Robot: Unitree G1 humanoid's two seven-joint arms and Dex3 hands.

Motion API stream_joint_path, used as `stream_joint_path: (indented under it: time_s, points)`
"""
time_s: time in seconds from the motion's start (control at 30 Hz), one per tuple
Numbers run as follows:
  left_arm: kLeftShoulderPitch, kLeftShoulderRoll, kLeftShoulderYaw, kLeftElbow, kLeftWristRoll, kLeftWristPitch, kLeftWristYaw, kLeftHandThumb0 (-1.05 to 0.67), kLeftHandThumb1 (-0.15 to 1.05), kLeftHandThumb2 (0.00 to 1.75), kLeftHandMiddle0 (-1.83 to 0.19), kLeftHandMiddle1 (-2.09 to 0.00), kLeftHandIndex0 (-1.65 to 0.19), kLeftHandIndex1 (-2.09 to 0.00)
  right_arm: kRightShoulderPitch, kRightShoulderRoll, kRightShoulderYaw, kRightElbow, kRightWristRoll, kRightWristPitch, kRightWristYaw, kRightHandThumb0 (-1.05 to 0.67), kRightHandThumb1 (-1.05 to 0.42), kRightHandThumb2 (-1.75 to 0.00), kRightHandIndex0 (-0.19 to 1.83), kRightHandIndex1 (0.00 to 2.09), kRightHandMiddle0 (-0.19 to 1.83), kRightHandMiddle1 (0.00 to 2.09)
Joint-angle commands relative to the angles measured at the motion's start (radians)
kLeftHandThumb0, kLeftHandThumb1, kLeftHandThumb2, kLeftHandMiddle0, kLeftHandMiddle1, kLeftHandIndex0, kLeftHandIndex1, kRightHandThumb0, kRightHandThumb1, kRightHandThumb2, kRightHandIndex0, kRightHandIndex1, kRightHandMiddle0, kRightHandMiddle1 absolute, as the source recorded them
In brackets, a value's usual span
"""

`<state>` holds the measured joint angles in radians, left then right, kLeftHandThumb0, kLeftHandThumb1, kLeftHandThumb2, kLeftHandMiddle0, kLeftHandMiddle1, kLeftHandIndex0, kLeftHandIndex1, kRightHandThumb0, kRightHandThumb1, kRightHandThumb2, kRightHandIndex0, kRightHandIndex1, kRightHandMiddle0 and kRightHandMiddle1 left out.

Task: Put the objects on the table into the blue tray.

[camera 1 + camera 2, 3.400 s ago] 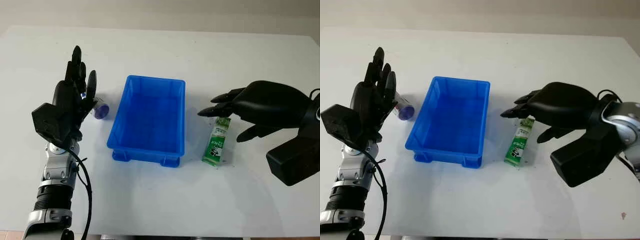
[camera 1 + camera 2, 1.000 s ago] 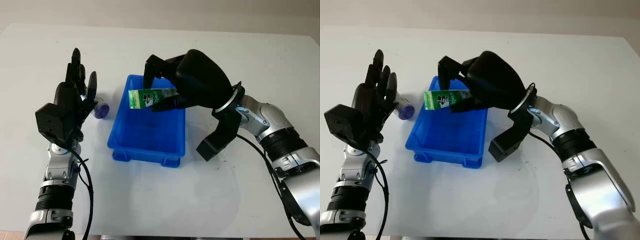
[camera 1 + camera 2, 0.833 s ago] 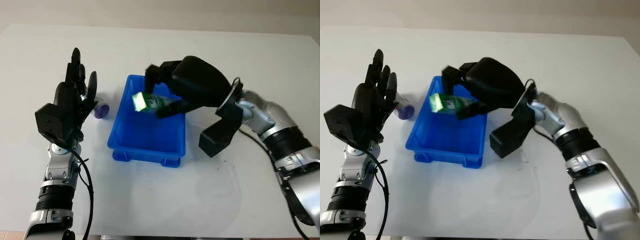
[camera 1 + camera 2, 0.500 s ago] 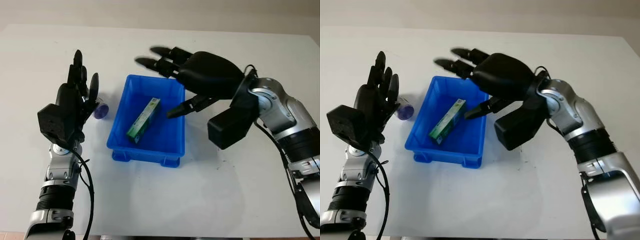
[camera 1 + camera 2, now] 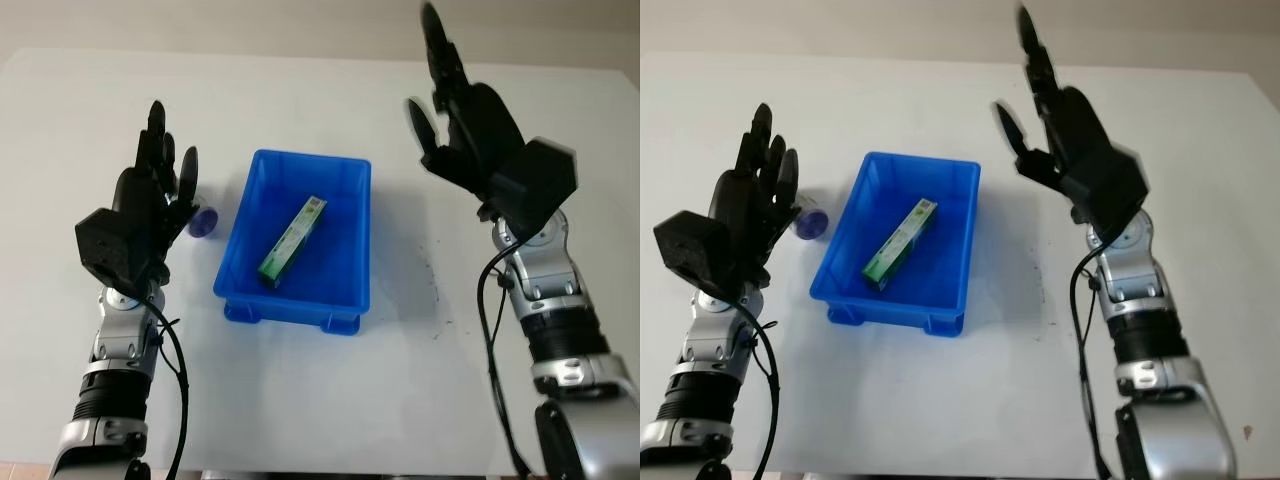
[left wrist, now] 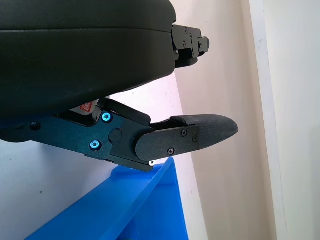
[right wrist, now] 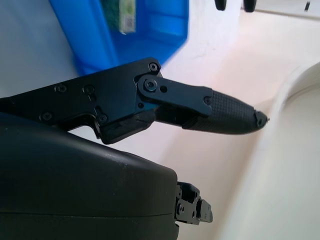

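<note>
Lying diagonally inside the blue tray (image 5: 296, 240), the green carton (image 5: 292, 236) rests on the tray floor with one end toward the far wall and the other toward the near left corner. That tray sits on the white counter (image 5: 330, 400), between the two raised hands.

Held up off the counter on the tray's left side, the left hand (image 5: 150, 205) is open and holds nothing, fingers pointing away from the robot. Just beside its palm, between the hand and the tray's left wall, a small printed canister with a purple cap (image 5: 203, 221) lies on its side on the counter, cap end facing the tray. The left wrist view shows one black finger (image 6: 200, 134) extended past the tray's blue rim (image 6: 150, 200).

On the tray's right side, the right hand (image 5: 470, 130) is lifted high above the counter, well apart from the tray, open and empty, fingers pointing upward. Its wrist view catches the tray and the carton's end (image 7: 120, 15) past an extended finger (image 7: 220, 112).
</note>
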<state>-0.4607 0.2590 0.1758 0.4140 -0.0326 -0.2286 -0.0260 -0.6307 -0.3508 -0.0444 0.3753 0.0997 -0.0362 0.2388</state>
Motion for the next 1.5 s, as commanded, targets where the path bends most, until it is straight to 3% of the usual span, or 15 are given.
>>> stream_joint_path:
  time_s: [0.0,0.63,0.8,0.9,0.97,1.07,1.17,1.3,1.47]
  points:
    - [0.0,0.006,0.004,-0.005,0.003,-0.009,0.003,-0.7,1.05,0.54,0.03,-0.06,0.04,-0.06,0.023,0.009,-0.029,-0.033,0.032,0.07,0.008,-0.77,-1.05,-0.75,-0.19,0.0,-0.19,0.0]
    - [-0.01,0.04,0.015,-0.012,0.01,-0.01,0.001,-0.71,1.05,0.52,0.0,-0.06,0.03,-0.06,0.068,0.063,-0.073,-0.076,0.048,0.196,-0.046,-0.71,-1.05,-0.8,-0.19,0.0,-0.19,0.0]
    - [-0.095,0.26,0.022,-0.045,0.099,-0.028,-0.078,-0.64,1.05,0.45,-0.04,-0.07,-0.04,-0.09,0.069,0.059,-0.077,-0.078,0.041,0.183,-0.041,-0.72,-1.05,-0.79,-0.19,0.0,-0.19,0.0]
    - [-0.21,0.445,0.001,-0.038,0.11,0.041,-0.268,-0.69,1.04,0.2,0.0,-0.05,-0.03,-0.06,0.064,0.058,-0.083,-0.07,0.045,0.172,-0.028,-0.73,-1.05,-0.78,-0.19,0.0,-0.19,0.0]
    - [-0.3,0.564,-0.043,-0.032,0.144,0.104,-0.418,-0.67,0.93,0.07,0.01,-0.05,-0.05,-0.07,0.06,0.059,-0.086,-0.069,0.048,0.173,-0.024,-0.74,-1.05,-0.78,-0.19,0.0,-0.19,0.0]
    - [-0.38,0.655,-0.111,-0.021,0.232,0.144,-0.512,-0.63,0.84,0.03,-0.02,-0.06,-0.07,-0.07,0.057,0.06,-0.088,-0.069,0.05,0.176,-0.016,-0.74,-1.05,-0.78,-0.19,0.0,-0.19,0.0]
    - [-0.443,0.7,-0.169,0.015,0.301,0.122,-0.563,-0.56,0.78,0.02,-0.02,-0.06,-0.06,-0.06,0.056,0.06,-0.09,-0.069,0.05,0.18,-0.011,-0.74,-1.05,-0.78,-0.19,0.0,-0.19,0.0]
    - [-0.522,0.729,-0.282,0.116,0.421,-0.034,-0.61,-0.51,0.76,0.04,0.03,-0.04,0.0,-0.04,0.052,0.061,-0.089,-0.061,0.044,0.169,-0.004,-0.71,-1.05,-0.79,-0.19,0.0,-0.19,0.0]
    - [-0.575,0.706,-0.411,0.22,0.563,-0.196,-0.617,-0.4,0.79,0.06,0.08,-0.03,0.05,-0.03,0.051,0.064,-0.09,-0.063,0.044,0.174,0.0,-0.72,-1.05,-0.79,-0.19,0.0,-0.19,0.0]
